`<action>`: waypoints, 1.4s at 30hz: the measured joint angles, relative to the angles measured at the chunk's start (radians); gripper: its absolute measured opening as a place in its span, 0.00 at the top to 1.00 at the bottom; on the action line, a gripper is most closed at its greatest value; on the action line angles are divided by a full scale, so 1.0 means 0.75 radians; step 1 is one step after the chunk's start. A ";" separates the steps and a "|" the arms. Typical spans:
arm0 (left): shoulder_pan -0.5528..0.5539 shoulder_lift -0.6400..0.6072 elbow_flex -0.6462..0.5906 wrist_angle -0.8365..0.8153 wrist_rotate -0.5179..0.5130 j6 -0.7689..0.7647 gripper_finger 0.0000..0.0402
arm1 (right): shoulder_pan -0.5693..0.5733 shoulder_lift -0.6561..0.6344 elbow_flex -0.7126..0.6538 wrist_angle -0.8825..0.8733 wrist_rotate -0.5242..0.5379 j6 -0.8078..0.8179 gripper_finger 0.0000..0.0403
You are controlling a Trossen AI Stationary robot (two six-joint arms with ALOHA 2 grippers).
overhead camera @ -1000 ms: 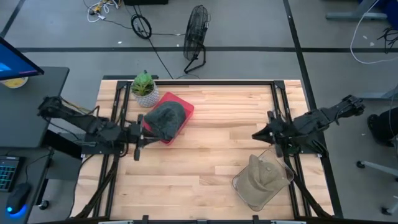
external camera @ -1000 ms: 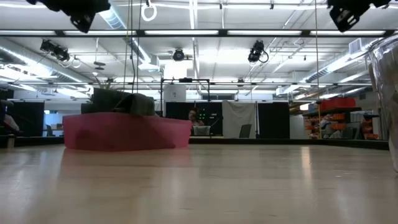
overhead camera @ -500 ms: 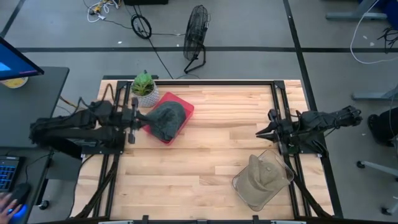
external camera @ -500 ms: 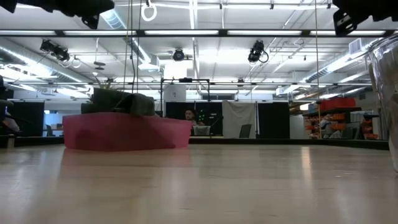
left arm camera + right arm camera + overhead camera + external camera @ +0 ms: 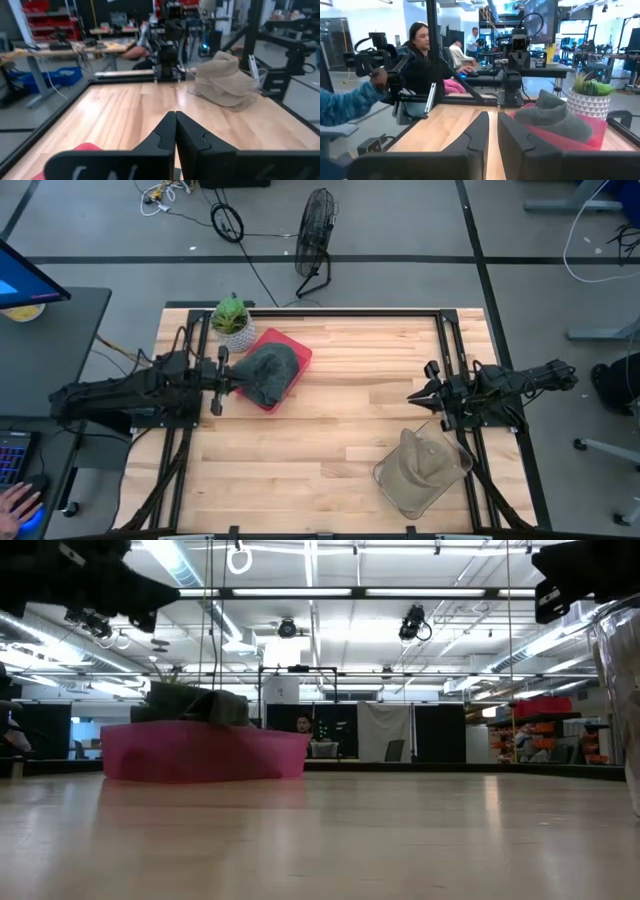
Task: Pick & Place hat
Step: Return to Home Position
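Wooden table [image 5: 330, 430]: you see both arms stretched level along its sides, flatter than a second ago. The red bin [image 5: 287, 341] holds a dark cap [image 5: 265, 372]; the clear bin [image 5: 462, 463] holds a tan cap [image 5: 415, 465]. The left gripper [image 5: 175, 122] is pinched together near the red bin, and the right gripper [image 5: 492, 125] is narrowly parted.

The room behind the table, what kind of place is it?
Probably a robotics lab or workshop: a left arm and right arm mounted at a wooden table, long ceiling lights, and workbenches with cluttered gear behind.

Gray floor [image 5: 400, 230], standing fan [image 5: 318, 222], ceiling striplights [image 5: 330, 592].
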 joint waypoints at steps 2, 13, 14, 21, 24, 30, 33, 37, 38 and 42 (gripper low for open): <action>0.022 -0.050 -0.063 0.056 0.000 0.003 0.97 | -0.007 -0.024 -0.008 -0.006 0.000 0.000 0.89; 0.193 -0.381 -0.244 0.099 0.148 -0.039 0.98 | -0.016 -0.145 -0.011 -0.050 0.015 -0.025 0.89; 0.199 -0.395 -0.274 0.113 0.178 -0.065 0.98 | -0.016 -0.146 -0.026 -0.026 0.026 -0.020 0.89; 0.222 -0.419 -0.328 0.177 0.189 -0.102 0.98 | -0.016 -0.146 -0.177 0.155 0.074 0.019 0.89; 0.222 -0.420 -0.328 0.176 0.219 -0.107 0.98 | -0.017 -0.146 -0.195 0.114 0.101 0.046 0.89; 0.222 -0.415 -0.327 0.064 0.218 -0.129 0.98 | -0.018 -0.146 -0.194 0.075 0.256 0.073 0.89; 0.222 -0.398 -0.327 0.059 0.208 -0.137 0.98 | -0.018 -0.146 -0.194 0.031 0.321 0.087 0.89; 0.222 -0.397 -0.327 0.050 0.208 -0.174 0.98 | -0.018 -0.146 -0.194 0.037 0.326 0.151 0.89; 0.222 -0.399 -0.327 0.053 0.208 -0.178 0.98 | -0.018 -0.146 -0.194 0.035 0.326 0.158 0.89; 0.222 -0.399 -0.327 0.071 0.208 -0.176 0.98 | -0.018 -0.146 -0.194 0.035 0.325 0.144 0.89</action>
